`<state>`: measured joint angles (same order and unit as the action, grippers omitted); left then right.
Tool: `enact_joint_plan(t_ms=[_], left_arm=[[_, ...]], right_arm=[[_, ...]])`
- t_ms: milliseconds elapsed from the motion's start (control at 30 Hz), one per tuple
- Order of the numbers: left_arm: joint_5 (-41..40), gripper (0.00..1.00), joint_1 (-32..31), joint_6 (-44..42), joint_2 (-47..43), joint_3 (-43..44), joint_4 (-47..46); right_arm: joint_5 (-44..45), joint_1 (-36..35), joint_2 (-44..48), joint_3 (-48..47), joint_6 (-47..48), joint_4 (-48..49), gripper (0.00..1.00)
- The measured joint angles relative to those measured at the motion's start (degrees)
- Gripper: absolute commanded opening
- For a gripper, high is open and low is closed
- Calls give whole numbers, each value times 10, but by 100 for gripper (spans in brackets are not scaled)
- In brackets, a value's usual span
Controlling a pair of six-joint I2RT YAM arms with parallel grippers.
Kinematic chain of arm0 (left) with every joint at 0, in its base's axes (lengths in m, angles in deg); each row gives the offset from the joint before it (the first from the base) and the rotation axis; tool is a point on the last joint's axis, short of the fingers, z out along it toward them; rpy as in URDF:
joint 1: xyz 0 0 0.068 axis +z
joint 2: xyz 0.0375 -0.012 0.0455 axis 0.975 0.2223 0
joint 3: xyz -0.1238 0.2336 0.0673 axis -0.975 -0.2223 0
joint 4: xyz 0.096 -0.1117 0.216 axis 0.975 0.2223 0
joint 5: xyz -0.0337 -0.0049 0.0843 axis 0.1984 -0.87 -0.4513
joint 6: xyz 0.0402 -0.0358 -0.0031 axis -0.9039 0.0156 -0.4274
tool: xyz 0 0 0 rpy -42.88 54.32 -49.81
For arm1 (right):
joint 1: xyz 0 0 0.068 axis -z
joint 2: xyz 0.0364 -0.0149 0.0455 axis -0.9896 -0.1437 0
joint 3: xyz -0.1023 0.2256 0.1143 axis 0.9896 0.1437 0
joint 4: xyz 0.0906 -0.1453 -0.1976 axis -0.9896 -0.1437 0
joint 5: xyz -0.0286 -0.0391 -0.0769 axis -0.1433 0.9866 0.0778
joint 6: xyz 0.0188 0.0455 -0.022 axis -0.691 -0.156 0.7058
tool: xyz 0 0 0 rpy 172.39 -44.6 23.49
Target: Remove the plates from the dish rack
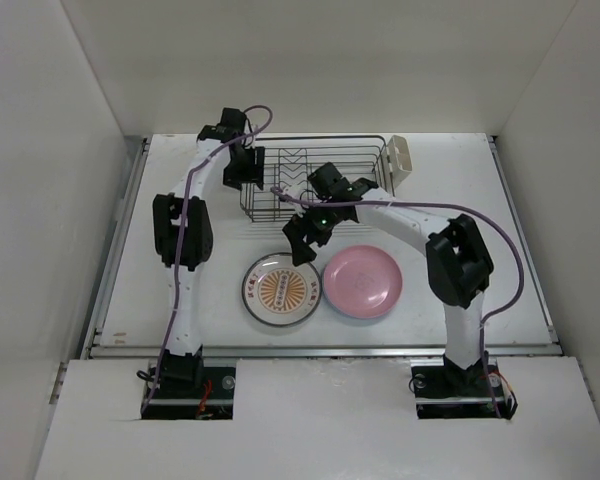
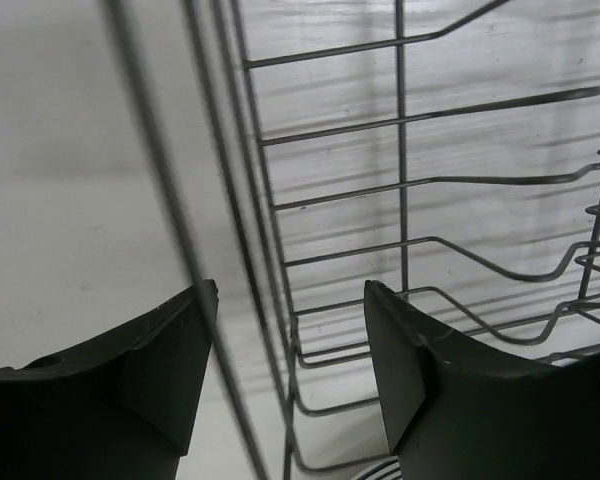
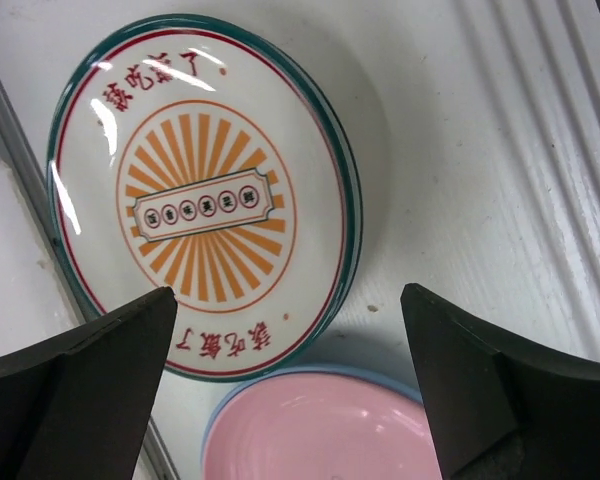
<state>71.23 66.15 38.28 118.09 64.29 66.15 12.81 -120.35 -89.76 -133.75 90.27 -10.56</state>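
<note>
**Two plates on the tabletop, both claws open**

Nearest the arm bases, two plates lie flat on the white tabletop (image 1: 450, 170). The orange sunburst plate (image 1: 281, 289) is on the left. It has a teal rim, a red ring and red lettering. The pink plate (image 1: 362, 281) sits just to its right, and their rims meet or nearly meet.

The right claw (image 1: 302, 250) hangs over the far edge of this pair, above where the two plates come together. From the right wrist, the right claw (image 3: 288, 300) is spread wide and grips nothing. The orange sunburst plate (image 3: 205, 200) and part of the pink plate (image 3: 320, 430) show between its dark fingers.

Farther back stands the dish rack (image 1: 360, 165), a black wire basket with its long side running left to right. The right arm reaches across its near side.

The left claw (image 1: 252, 178) is at the rack's left end. In the left wrist view the left claw (image 2: 290, 370) is a little over half open. The wires of the dish rack (image 2: 330, 200) end wall run up between its two fingers. Whether either finger touches the wire cannot be told.

A cream cup (image 1: 400, 158) hangs on the rack's far right corner.
</note>
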Motion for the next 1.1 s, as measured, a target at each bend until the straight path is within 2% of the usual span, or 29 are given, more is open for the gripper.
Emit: enact_joint_plan(t_ms=[133, 233, 400, 433, 533, 567, 667, 733, 900, 1100], left_arm=[[-2, 59, 26, 3, -26, -5, 5], [-14, 63, 42, 0, -63, -20, 9], [-42, 75, 59, -2, -155, -45, 13], [-50, 80, 64, -1, -179, -53, 11], [-82, 89, 90, 7, -250, -86, 9], [-97, 94, 105, 11, -275, -100, 7], [-154, 100, 153, 27, -338, -143, 3], [-202, 100, 179, 38, -374, -180, -8], [-246, 100, 186, 49, -462, -303, -33], [-227, 100, 181, 55, -475, -328, -51]], right_arm=[[54, -8, 82, 45, -30, 18, 100], [157, -7, 173, 68, -80, 46, 100], [479, 19, 323, 77, -170, 86, 100], [559, 31, 354, 89, -183, 96, 100], [772, 75, 442, 145, -211, 108, 100], [833, 89, 471, 170, -218, 110, 100], [953, 108, 554, 235, -233, 112, 100], [982, 108, 609, 267, -237, 113, 100], [953, 108, 710, 296, -225, 124, 100], [951, 108, 703, 297, -231, 130, 100]])
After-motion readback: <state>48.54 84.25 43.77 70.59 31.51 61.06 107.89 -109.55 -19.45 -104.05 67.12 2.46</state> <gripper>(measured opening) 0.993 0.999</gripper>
